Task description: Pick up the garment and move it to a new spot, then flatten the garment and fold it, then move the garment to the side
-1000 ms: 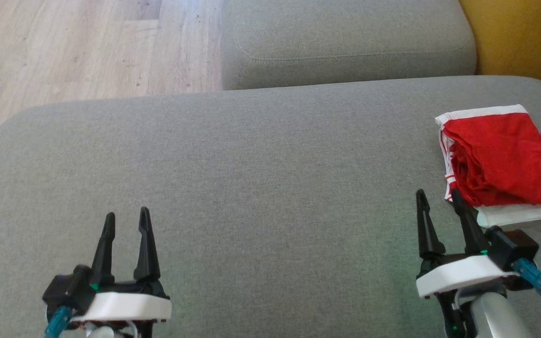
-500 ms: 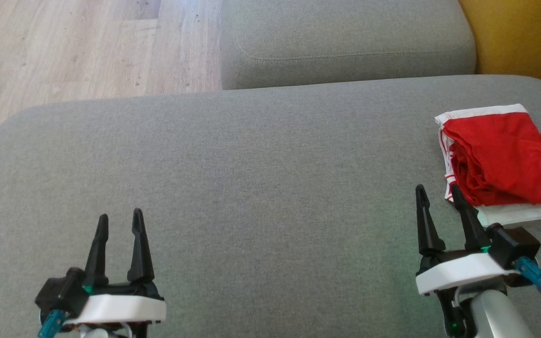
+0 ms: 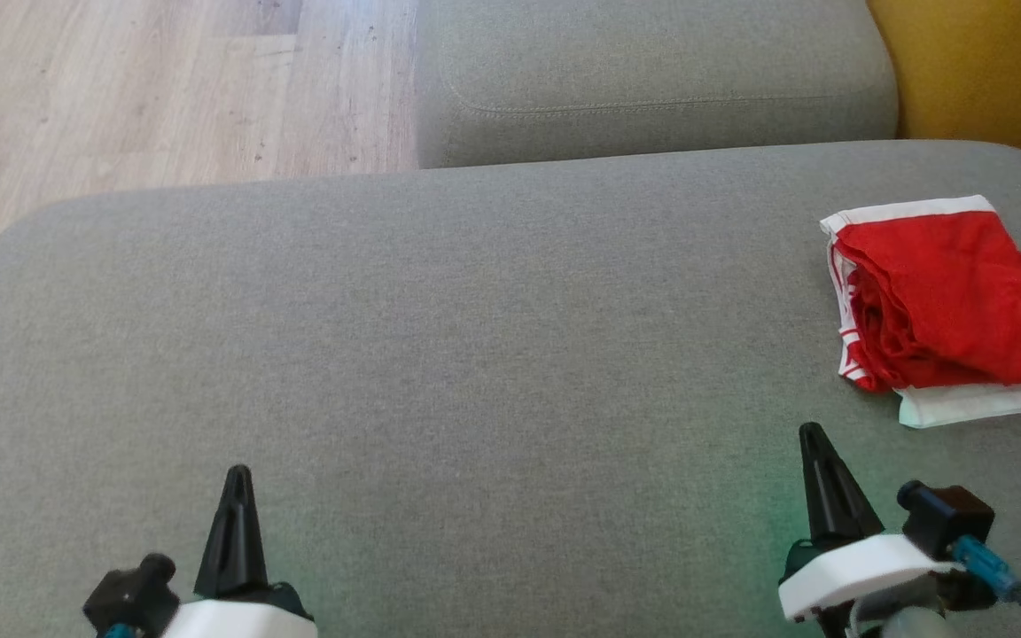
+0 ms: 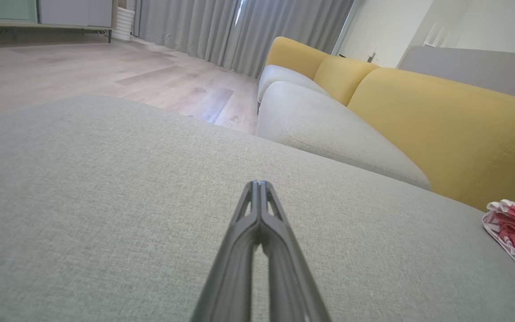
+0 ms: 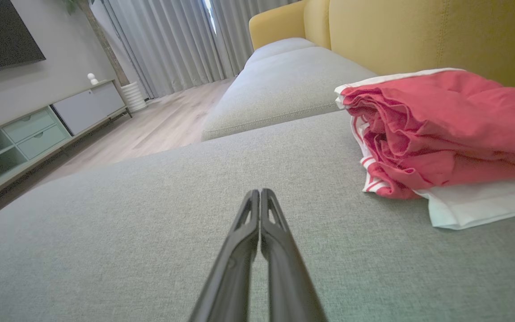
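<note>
Over the sofa cushion [image 3: 475, 310], left claw [image 3: 237, 476] and right claw [image 3: 814, 436] had just clenched empty and withdrawn; the folded garment [image 3: 954, 292] lay aside, seemingly done.

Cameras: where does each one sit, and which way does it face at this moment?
Head view: on the head, looking down at the grey cushion; left gripper and right gripper at the bottom.
Left wrist view: low, along its shut fingers across the cushion.
Right wrist view: likewise, garment close at right.
All three share the garment.
</note>
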Tool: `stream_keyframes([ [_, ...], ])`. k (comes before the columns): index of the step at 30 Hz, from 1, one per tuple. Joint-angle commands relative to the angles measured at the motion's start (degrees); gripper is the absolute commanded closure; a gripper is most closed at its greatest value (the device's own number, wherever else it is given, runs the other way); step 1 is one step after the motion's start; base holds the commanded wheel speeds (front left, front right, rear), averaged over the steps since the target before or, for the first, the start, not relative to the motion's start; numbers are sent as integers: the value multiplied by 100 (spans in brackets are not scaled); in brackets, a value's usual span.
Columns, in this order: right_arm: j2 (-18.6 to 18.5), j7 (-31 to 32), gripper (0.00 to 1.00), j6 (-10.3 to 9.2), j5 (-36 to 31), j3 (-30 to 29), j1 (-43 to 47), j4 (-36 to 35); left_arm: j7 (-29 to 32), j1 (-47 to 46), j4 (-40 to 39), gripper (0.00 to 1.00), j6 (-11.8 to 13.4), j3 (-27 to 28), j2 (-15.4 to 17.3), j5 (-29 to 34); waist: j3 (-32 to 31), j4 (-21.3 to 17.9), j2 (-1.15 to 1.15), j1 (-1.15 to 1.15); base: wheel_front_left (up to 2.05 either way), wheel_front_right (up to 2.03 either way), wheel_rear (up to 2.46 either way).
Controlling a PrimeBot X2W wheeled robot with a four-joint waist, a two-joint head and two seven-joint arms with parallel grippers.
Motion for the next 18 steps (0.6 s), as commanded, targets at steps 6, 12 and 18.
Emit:
stream_keyframes([
  [6,-15,127,100,0,514,-74,-274,-234,127,-250,-200,100,-7,81,5,-457,8,-7,0,0,0,0,0],
  [12,-21,204,100,-1,835,-112,-286,-263,206,-271,-219,100,-10,118,6,-742,14,-12,0,0,0,0,0],
  [18,-27,297,100,-1,1219,-160,-301,-300,304,-299,-239,100,-15,165,9,-1082,22,-18,0,0,0,0,0],
])
